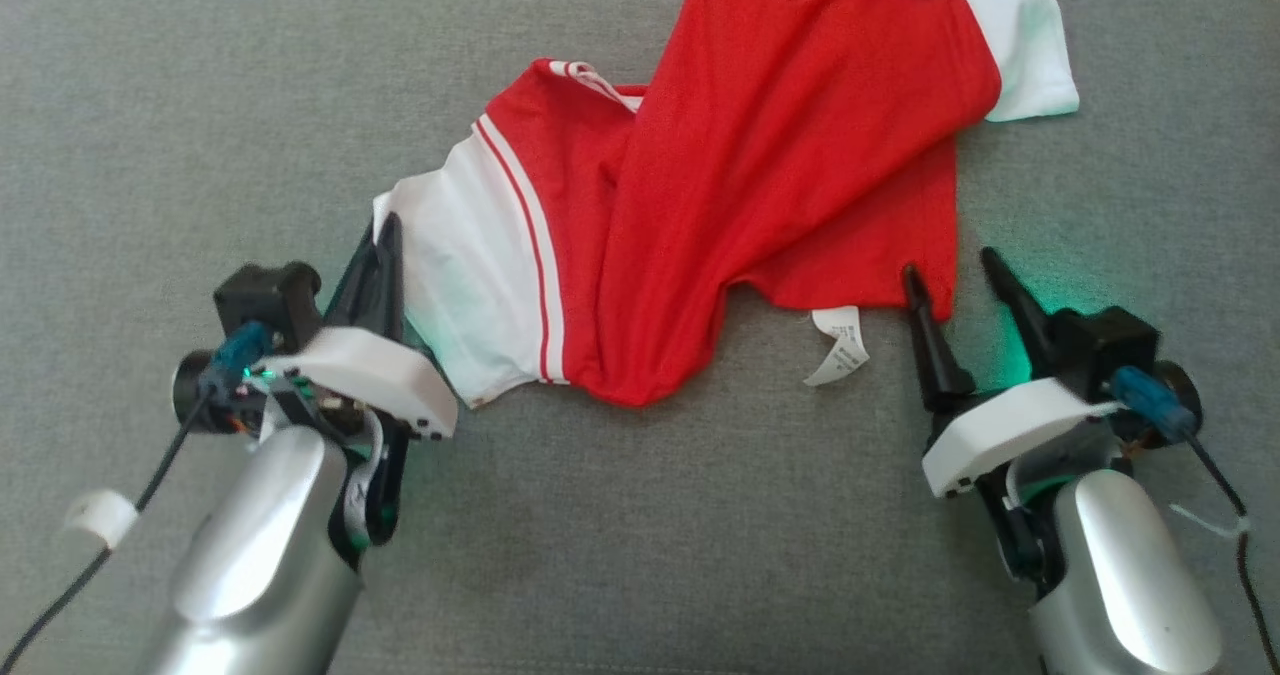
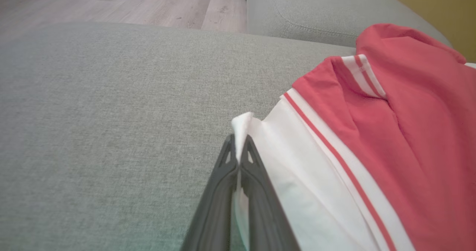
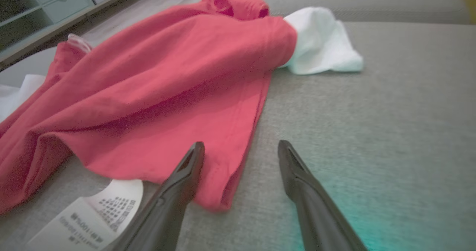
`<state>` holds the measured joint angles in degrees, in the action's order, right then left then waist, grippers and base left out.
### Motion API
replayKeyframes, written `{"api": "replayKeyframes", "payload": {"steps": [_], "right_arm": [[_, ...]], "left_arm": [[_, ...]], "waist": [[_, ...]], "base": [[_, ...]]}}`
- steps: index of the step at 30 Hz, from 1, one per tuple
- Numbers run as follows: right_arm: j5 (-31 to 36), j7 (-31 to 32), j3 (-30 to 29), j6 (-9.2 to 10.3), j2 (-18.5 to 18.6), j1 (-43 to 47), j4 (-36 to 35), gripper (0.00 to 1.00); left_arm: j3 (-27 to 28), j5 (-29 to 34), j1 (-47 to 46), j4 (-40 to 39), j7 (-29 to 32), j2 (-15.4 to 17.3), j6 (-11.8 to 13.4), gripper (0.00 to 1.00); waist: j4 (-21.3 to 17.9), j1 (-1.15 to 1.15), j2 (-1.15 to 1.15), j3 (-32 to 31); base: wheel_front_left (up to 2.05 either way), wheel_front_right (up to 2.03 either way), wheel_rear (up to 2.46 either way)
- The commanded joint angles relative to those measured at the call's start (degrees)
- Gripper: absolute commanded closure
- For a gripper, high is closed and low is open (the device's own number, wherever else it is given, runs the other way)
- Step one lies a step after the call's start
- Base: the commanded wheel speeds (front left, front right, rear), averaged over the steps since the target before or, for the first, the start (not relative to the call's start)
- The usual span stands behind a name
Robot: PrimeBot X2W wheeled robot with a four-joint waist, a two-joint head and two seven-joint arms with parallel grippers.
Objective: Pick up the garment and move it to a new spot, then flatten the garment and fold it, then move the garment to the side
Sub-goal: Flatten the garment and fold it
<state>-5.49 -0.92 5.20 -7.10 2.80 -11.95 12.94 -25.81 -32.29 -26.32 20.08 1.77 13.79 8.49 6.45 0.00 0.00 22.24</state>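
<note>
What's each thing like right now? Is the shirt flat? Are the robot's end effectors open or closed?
red-and-white shirt, crumpled and folded over itself on the grey cushion.
care label, sticking out below the red hem, lying on the cushion.
left end effector, shut on the edge of the shirt's white sleeve.
right end effector, open, fingers either side of the red hem corner.

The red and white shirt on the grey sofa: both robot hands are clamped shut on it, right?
Not both. The left hand is clamped on the shirt at its white edge, but the right hand is open, straddling the red hem, as the right wrist view shows.
</note>
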Motion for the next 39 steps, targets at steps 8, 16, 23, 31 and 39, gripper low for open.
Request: {"api": "replayKeyframes", "payload": {"steps": [8,16,23,31,39], "right_arm": [[2.4,7.8,2.8,-0.39,0.1,1.4,-2.8,0.34],[2.6,14.6,2.7,-0.39,0.1,4.4,-6.7,1.00],[-1.3,10.8,1.2,-0.39,0.1,3.3,-9.5,1.00],[-1.3,4.1,-4.0,-0.39,0.1,-1.3,-14.4,1.00],[0.1,3.5,-8.5,-0.39,0.1,-3.1,-22.8,1.00]], "left_arm": [[2.4,-0.3,3.9,-8.0,-1.4,2.3,1.8,1.00],[2.6,-1.0,5.3,-9.9,-1.3,2.7,2.2,1.00],[3.7,-3.0,5.8,-11.4,-2.1,2.5,1.5,1.00],[6.9,-9.1,5.0,-19.2,-2.5,2.0,-1.7,1.00],[11.2,-17.1,3.4,-32.1,2.0,2.1,-2.0,1.00]], "waist": [[1.2,0.00,0.00,-1.1],[1.1,0.00,0.00,-2.4],[0.8,0.00,0.00,-4.5],[0.1,0.00,0.00,-11.0],[-0.8,0.00,0.00,-18.9]], "base": [[0.00,0.00,0.00],[0.00,0.00,0.00],[0.00,0.00,0.00],[0.00,0.00,0.00],[0.00,0.00,0.00]]}}
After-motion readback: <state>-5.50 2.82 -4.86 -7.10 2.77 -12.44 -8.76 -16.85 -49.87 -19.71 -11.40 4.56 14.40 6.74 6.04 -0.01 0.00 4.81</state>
